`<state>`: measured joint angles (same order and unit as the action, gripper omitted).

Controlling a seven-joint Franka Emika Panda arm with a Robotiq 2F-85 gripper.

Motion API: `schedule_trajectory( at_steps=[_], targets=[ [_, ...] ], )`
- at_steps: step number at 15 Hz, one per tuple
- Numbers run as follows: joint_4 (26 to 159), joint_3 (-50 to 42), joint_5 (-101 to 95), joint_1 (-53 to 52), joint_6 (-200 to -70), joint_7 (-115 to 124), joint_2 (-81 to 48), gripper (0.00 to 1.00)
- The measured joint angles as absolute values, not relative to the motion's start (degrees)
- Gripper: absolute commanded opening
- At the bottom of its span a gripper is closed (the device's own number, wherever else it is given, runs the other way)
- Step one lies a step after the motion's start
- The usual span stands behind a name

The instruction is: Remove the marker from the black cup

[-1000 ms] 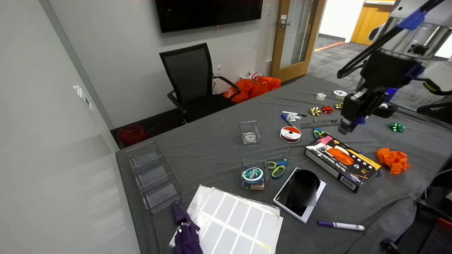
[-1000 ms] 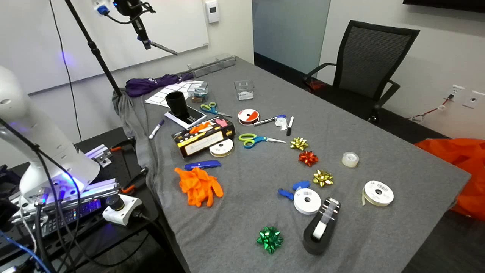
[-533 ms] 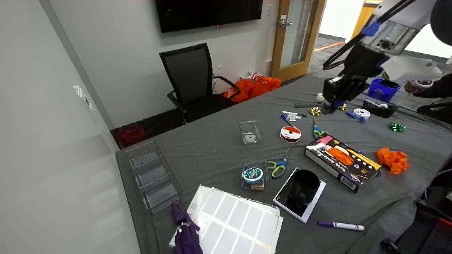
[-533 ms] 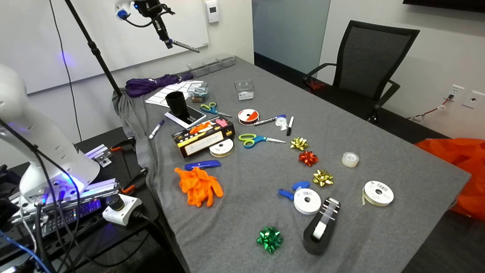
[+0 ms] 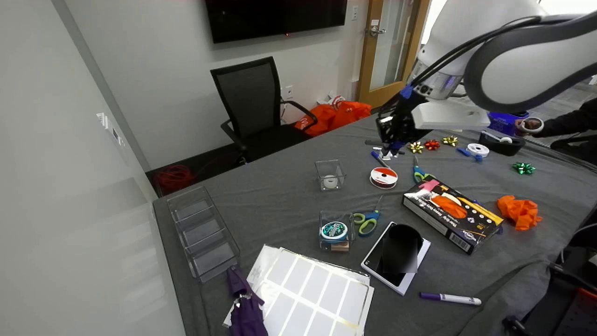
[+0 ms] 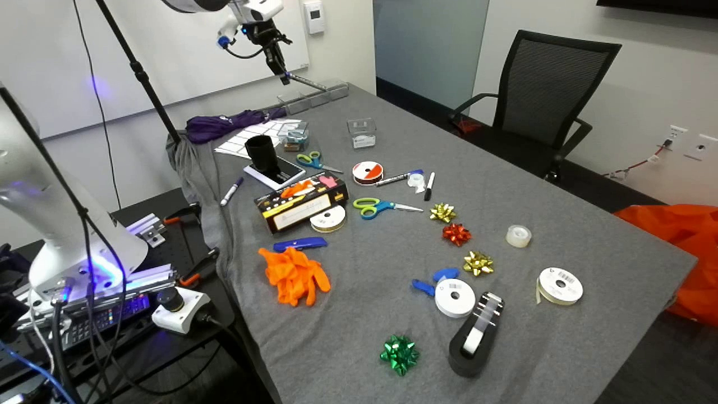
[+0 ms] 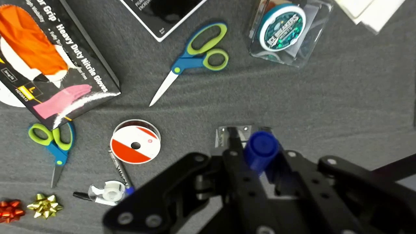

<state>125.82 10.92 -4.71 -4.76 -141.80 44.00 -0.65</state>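
Presently, in an exterior view, a purple-capped marker (image 6: 231, 192) is lying lower left of the end effector (image 6: 286, 77); the black cup (image 6: 261, 151) is standing below it, slightly left; the end effector is pinching a blue-ended marker (image 6: 307, 82), slanting down rightward above the bench (image 6: 364, 280).

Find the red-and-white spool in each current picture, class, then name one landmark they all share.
In an exterior view: spool, right of centre, glove box to its lower right.
In an exterior view: spool, slightly above centre, glove box to its lower left.
Wrist view: spool, left of centre, glove box to its upper left.
Shared landmark: the glove box.
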Motion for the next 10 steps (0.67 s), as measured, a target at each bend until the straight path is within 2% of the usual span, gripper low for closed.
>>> schedule_trajectory(
  at_steps=[10],
  targets=[
    [111.29,1.49,-17.96,-9.66,-142.00,61.71,-18.63,0.05]
  ],
)
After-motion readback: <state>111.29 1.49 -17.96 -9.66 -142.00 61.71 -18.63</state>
